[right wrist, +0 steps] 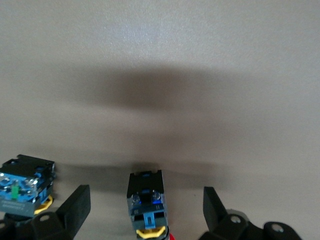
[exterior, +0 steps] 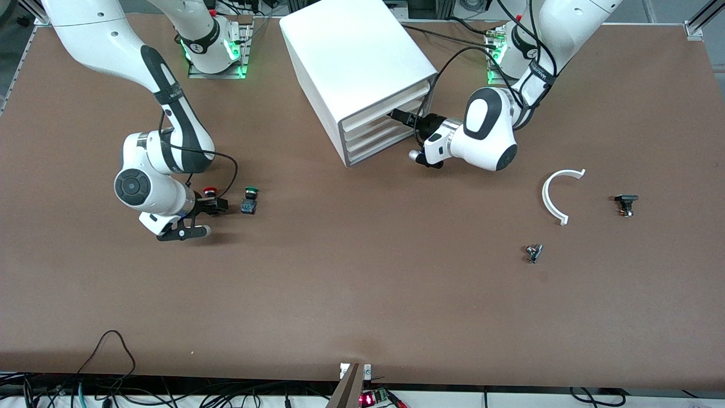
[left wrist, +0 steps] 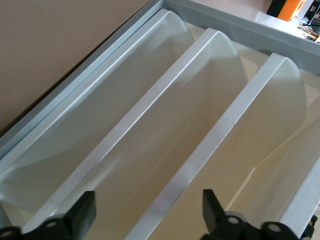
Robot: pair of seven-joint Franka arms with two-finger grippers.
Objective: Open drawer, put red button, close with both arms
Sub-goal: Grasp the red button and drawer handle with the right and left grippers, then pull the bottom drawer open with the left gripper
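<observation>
The drawer (exterior: 385,107) is the uppermost of four fronts of the white cabinet (exterior: 351,56), and its front is level with the three below. My left gripper (exterior: 399,116) is open at that front. In the left wrist view its fingers (left wrist: 82,215) straddle the drawer's front lip (left wrist: 240,115) without touching it. The red button (exterior: 209,192) lies on the table toward the right arm's end. My right gripper (exterior: 214,204) is open around it. In the right wrist view the button's black-and-blue body (right wrist: 146,202) lies between the open fingers (right wrist: 75,205), clear of both.
A green-capped button (exterior: 250,199) lies next to the red one and also shows in the right wrist view (right wrist: 25,185). Toward the left arm's end lie a white curved piece (exterior: 558,195), a small black part (exterior: 626,204) and a small metal part (exterior: 533,253).
</observation>
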